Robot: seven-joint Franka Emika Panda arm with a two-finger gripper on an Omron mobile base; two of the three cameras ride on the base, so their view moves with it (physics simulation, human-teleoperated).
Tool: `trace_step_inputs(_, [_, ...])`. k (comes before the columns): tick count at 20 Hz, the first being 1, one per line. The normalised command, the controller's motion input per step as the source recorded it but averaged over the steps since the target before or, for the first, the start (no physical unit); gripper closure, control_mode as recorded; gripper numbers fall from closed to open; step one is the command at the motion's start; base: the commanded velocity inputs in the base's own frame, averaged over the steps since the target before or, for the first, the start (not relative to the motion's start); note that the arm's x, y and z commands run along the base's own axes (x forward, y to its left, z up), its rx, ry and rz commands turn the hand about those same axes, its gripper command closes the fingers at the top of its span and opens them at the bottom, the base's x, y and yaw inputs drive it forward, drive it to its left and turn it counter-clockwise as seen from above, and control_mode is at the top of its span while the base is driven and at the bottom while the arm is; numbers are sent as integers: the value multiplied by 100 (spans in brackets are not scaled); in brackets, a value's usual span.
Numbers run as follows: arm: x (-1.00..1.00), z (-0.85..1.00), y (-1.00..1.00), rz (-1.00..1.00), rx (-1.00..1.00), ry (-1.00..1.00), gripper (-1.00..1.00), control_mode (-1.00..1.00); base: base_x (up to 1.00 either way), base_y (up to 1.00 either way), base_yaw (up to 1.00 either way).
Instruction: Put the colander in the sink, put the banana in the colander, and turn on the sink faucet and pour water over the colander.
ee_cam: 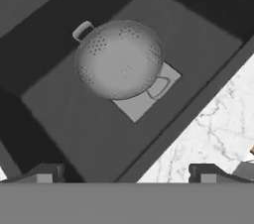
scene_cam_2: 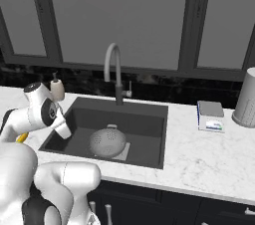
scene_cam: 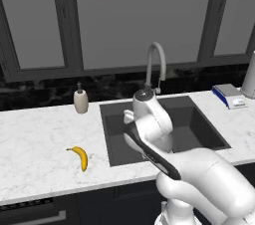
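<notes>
Fingers [ee_cam: 124, 172] spread wide and empty, well above the round silver-grey holed metal colander [ee_cam: 119, 59]. It rests in the dark grey recessed sink [ee_cam: 74, 129], seemingly just released, awaiting the banana.

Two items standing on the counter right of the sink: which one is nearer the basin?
The flat blue-and-white box, lying just beyond the sink rim. The tall grey perforated canister stands farther right, at the frame edge.

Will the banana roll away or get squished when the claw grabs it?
Probably not roll far: the banana is curved and lies flat on the white counter. It looks small and light, so lifting should be easy. Its smooth skin might slip, and a hard squeeze could bruise it.
</notes>
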Motion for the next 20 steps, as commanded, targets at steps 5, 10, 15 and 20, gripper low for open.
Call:
trace_step_inputs(5, [-19, 41, 32, 96, -2, 0, -100, -100, 0, 0, 0])
trace_step_inputs(10, [-14, 16, 50, 84, -7, 9, -100, -100, 0, 0, 0])
trace_step_inputs(15, [3, 3, 68, 54, -8, 18, -100, -100, 0, 0, 0])
trace_step_inputs(20, [11, 10, 72, 26, -12, 25, -100, -100, 0, 0, 0])
